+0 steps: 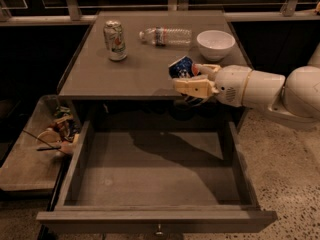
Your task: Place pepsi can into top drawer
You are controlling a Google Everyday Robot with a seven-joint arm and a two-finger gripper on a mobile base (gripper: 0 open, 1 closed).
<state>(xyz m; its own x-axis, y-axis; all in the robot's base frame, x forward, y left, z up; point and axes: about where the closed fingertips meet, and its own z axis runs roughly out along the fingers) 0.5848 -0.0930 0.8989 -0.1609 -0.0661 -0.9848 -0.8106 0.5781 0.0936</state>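
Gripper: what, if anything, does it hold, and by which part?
The gripper holds the pepsi can, tilted, its fingers clamped across the can's side wall, above the table's front edge.

Tabletop [145, 74]: tall can [115, 40] back left; bottle [166, 35] lying to its right; bowl [215, 44] back right.
Claw [187, 77]: over the tabletop's front right edge, clasping the pepsi can [180, 67].
Top drawer [150, 181]: open, below and before the tabletop.
Tray [25, 164]: left of the drawer.
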